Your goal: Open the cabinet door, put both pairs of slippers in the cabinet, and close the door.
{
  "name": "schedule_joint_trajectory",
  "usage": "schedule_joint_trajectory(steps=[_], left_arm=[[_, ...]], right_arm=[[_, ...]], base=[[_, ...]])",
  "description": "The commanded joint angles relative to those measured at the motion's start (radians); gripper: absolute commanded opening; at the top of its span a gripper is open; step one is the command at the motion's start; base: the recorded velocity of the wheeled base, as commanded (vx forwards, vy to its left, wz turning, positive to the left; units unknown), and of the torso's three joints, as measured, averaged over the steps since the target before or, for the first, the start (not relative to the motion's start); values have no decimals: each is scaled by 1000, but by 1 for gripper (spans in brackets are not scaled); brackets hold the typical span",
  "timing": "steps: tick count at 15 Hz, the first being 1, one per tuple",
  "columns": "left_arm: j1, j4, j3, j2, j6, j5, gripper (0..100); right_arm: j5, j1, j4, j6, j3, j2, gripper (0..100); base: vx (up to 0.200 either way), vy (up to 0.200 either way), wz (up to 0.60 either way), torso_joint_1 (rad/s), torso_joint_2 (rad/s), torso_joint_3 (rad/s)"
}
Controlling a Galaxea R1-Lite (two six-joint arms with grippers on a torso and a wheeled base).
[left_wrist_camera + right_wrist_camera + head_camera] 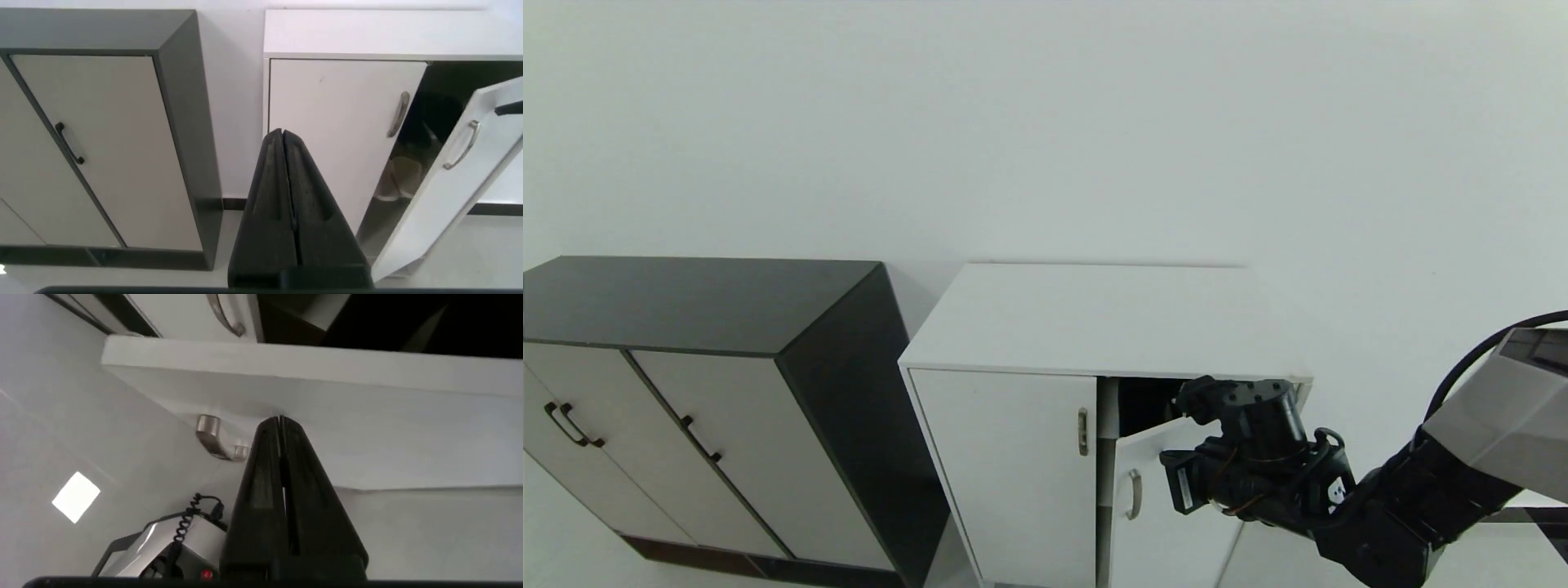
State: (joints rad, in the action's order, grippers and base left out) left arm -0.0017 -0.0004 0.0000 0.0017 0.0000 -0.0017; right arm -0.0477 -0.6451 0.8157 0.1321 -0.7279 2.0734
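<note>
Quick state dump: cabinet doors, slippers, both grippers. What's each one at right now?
White cabinet left door: closed.
White cabinet right door: partly open.
Dark cabinet doors: closed.
Slippers: inside the white cabinet; number of pairs unclear.
Left gripper: shut, empty.
Right gripper: shut, empty, tip at the right door's face near its handle.

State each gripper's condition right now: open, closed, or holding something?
Left gripper: fingers closed, holding nothing.
Right gripper: fingers closed, holding nothing, tip at the open cabinet door.
</note>
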Motion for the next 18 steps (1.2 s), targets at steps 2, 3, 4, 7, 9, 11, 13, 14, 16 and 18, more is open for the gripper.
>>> schedule_joint_trajectory(steps=[2,3,4,7,9,11,13,14,16,18], left_arm=[[0,-1,0,1,0,0,0],[0,-1,0,1,0,0,0],[0,-1,0,1,0,0,0],[0,-1,0,1,0,0,0],[0,-1,0,0,0,0,0],[0,-1,0,1,0,0,0],[0,-1,0,1,0,0,0],[0,-1,0,1,0,0,0],[0,-1,0,0,0,0,0],[0,-1,0,1,0,0,0]], right_arm=[[0,16,-1,-2,-48,37,0],[0,21,-1,-2,-64,48,0],[0,25,-1,-2,-81,59,0],[0,38,-1,-2,-136,103,0],[0,44,-4,-2,-179,129,0],[0,50,-44,-2,-235,148,0],[0,56,-69,-2,-265,154,0],[0,62,-76,-2,-286,157,0],[0,65,-81,-2,-303,168,0],[0,70,-81,-2,-317,183,0]], base=[[0,0,0,0,0,0],[0,0,0,0,0,0],[0,0,0,0,0,0],[0,0,0,0,0,0],[0,0,0,0,0,0],[0,0,0,0,0,0],[0,0,0,0,0,0],[0,0,0,0,0,0],[0,0,0,0,0,0],[0,0,0,0,0,0]])
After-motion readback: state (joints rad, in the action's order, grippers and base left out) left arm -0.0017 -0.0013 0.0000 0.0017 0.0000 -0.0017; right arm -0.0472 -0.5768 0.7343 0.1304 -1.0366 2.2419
